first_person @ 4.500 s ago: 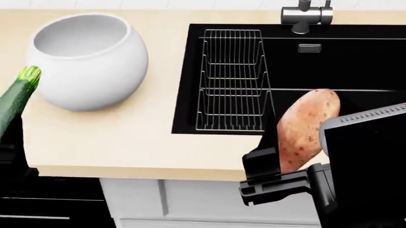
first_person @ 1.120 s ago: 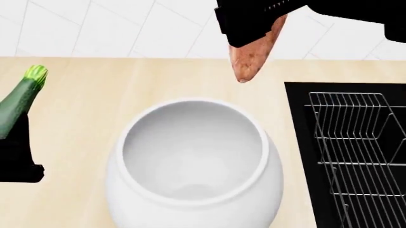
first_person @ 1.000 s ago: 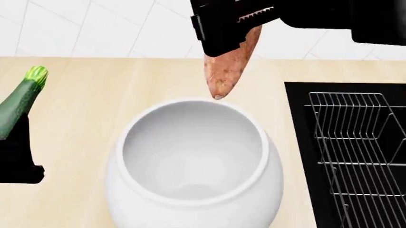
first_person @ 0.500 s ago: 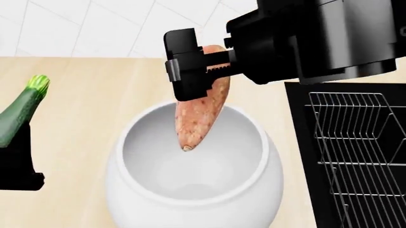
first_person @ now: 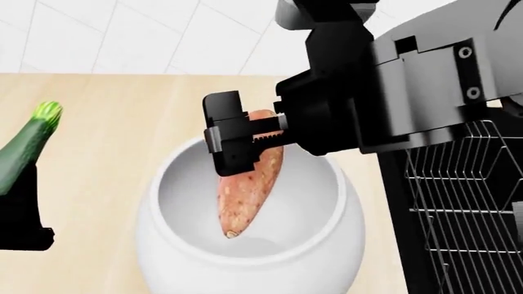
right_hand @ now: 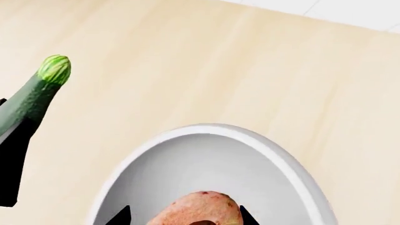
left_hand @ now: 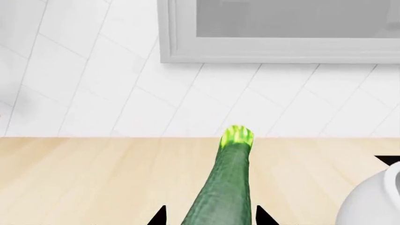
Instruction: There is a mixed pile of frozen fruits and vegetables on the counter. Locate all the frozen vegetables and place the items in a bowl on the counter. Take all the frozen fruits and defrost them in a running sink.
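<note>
My right gripper (first_person: 245, 144) is shut on the reddish-orange speckled sweet potato (first_person: 247, 190), which hangs tip-down inside the mouth of the glossy white bowl (first_person: 168, 257) on the beige counter (first_person: 106, 122). In the right wrist view the sweet potato (right_hand: 200, 208) fills the space between the fingers above the bowl (right_hand: 269, 150). My left gripper (first_person: 21, 208) is shut on the dark green zucchini (first_person: 24, 147), held upright left of the bowl, stem end up. In the left wrist view the zucchini (left_hand: 225, 187) rises between the fingertips. The frozen fruits are out of view.
The black sink (first_person: 408, 208) with a wire rack (first_person: 466, 208) lies right of the bowl, partly behind my right arm. A white tiled wall (first_person: 122, 30) backs the counter, and the left wrist view shows a window frame (left_hand: 275, 51) above it.
My right gripper has swung left over the bowl and come down, lowering the sweet potato from above the rim into the bowl's mouth. The left gripper and zucchini have stayed put.
</note>
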{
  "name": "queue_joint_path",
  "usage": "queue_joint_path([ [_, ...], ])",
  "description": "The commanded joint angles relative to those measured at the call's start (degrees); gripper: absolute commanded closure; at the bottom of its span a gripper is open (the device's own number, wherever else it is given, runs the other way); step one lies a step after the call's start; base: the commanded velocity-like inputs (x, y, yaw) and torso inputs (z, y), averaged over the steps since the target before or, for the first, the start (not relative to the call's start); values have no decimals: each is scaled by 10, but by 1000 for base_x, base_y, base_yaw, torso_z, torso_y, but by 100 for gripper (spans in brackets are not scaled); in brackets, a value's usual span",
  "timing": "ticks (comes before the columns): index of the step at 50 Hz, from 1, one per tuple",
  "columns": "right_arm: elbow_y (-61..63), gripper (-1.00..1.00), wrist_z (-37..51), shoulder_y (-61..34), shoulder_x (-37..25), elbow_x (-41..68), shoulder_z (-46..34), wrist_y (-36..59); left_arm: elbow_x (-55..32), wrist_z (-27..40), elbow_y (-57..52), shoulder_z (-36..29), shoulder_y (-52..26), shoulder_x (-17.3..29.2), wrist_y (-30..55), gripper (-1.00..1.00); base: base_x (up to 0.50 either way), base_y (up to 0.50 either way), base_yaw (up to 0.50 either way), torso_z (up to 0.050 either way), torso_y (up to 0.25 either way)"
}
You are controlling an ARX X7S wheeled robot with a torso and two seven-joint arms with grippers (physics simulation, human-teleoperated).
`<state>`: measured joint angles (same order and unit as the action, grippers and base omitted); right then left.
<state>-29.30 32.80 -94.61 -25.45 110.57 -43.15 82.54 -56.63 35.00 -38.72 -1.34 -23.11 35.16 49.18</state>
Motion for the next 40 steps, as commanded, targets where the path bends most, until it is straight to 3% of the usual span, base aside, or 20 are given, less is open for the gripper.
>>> queue_joint_path([
  [1,10,100,-14,26,1,-11,-7,-12,-1,0,-2,8,11,6,-9,100,0,0,0,0,0],
  [12,22,100,-27,32,2,-28,-18,-16,13,-1,10,-6,2,-3,-15,100,0,0,0,0,0],
  [13,28,-100,-33,30,1,-40,-20,-17,16,-1,11,-8,1,-4,-15,100,0,0,0,0,0],
  [30,39,-100,-23,9,-10,-21,-10,-33,4,6,4,-7,-4,0,-8,100,0,0,0,0,1],
  [40,134,-100,-12,-16,-64,-39,49,-89,-10,12,8,-21,-49,2,16,100,0,0,0,1,0],
])
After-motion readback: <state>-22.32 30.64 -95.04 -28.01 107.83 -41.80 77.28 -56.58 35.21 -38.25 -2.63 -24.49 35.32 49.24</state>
